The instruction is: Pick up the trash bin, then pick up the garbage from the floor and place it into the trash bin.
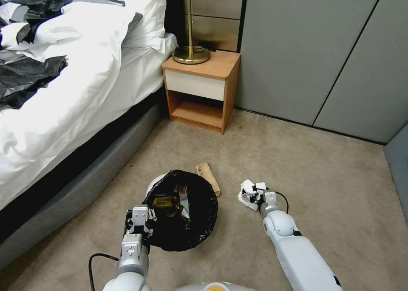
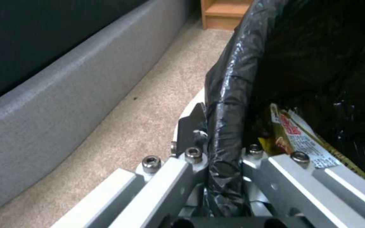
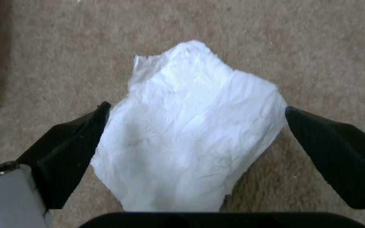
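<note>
The trash bin point(image 1: 154, 183) is white with a black liner point(image 1: 187, 227), and it sits on the carpet just ahead of me. My left gripper point(image 1: 138, 224) is shut on its near-left rim, with the liner pinched between the fingers point(image 2: 189, 127). Yellow and red snack wrappers point(image 2: 297, 135) lie inside the bin. A crumpled white tissue point(image 3: 187, 133) lies on the floor to the bin's right. My right gripper point(image 3: 197, 109) is open and low over it, one finger on each side. A brown paper scrap point(image 1: 208, 176) lies just behind the bin.
A bed with a white duvet point(image 1: 72, 83) and a grey padded base point(image 1: 85, 185) runs along the left. A wooden nightstand point(image 1: 199, 91) carrying a brass lamp point(image 1: 190, 53) stands in the corner. Grey wall panels point(image 1: 323, 57) close the back. Open carpet point(image 1: 331, 189) lies on the right.
</note>
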Motion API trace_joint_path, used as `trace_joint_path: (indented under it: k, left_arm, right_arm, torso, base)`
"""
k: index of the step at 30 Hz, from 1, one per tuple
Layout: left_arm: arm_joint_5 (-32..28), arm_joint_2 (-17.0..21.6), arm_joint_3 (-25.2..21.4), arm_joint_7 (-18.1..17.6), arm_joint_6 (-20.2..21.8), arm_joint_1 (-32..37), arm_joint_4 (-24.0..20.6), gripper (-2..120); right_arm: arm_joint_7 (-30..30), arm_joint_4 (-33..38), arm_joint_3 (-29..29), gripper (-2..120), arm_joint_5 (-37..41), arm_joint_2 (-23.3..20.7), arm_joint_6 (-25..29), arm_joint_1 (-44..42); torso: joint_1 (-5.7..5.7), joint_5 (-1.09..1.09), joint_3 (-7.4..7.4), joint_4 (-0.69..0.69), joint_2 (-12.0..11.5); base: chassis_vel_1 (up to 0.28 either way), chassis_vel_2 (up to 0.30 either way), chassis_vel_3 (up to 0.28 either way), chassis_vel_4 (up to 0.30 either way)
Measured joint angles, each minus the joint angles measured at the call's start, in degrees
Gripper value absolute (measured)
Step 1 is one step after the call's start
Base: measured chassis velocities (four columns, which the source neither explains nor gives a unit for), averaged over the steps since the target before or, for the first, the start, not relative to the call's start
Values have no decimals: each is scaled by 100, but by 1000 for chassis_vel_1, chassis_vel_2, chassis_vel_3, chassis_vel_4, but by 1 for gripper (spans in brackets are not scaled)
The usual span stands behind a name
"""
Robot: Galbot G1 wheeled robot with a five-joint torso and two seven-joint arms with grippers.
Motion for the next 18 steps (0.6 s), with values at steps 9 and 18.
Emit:
trace_joint_path:
  k: [9, 18]
  left_arm:
    - [4, -16, 15, 1, -1, 0, 4, 0]
    - [-18, -3, -4, 1, -5, -1, -19, 0]
  right_arm:
    - [-14, -142, -17, 98, -23, 52, 21, 19]
    - [-45, -261, -4, 61, -89, 94, 243, -50]
  torso:
    - [0, 0, 0, 0, 0]
    - [0, 0, 0, 0, 0]
  base:
    - [0, 0, 0, 0]
    - [0, 0, 0, 0]
